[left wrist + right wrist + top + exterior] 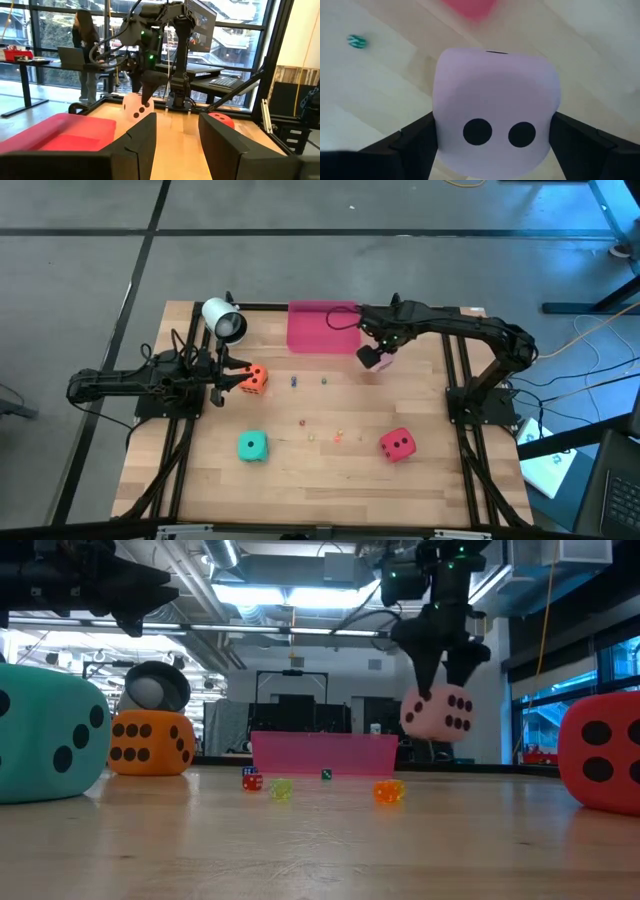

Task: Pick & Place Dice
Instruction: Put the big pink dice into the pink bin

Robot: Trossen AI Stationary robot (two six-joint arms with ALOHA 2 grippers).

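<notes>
Right wrist view: the pale pink die (496,112) sits clamped between my right gripper's (495,145) jaws, lifted off the table. The pink tray (322,327) lies just beyond them. My left gripper (228,376), jaws apart, waits beside the orange die (256,379).

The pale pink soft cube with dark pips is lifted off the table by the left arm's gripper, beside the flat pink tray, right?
Not quite: it is the right gripper that holds the pale pink soft cube off the table, beside the flat pink tray. The high view shows it; the left gripper sits by the orange cube.
</notes>
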